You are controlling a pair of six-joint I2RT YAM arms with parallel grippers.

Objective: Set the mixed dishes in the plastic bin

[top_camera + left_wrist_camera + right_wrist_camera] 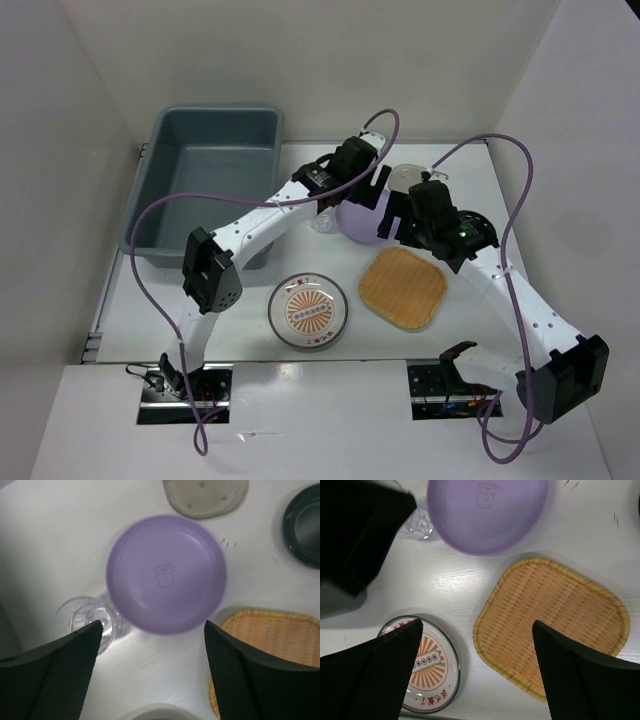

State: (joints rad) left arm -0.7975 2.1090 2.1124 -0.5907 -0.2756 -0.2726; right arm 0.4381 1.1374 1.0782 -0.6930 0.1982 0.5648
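Lettering on patterned plate (308,311) clearly visible.

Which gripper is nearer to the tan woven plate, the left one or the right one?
Right. The right gripper hangs open above the tan woven plate. The left gripper hangs open above the lavender plate, with the woven plate only at its side.

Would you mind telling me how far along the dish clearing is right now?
Done: nothing; the plastic bin shows no dishes. In hand: nothing; the left gripper is open over the lavender plate, the right gripper open by the woven plate. Remaining: those two plus the patterned plate, glass cup, translucent dish and black dish, all on the table.
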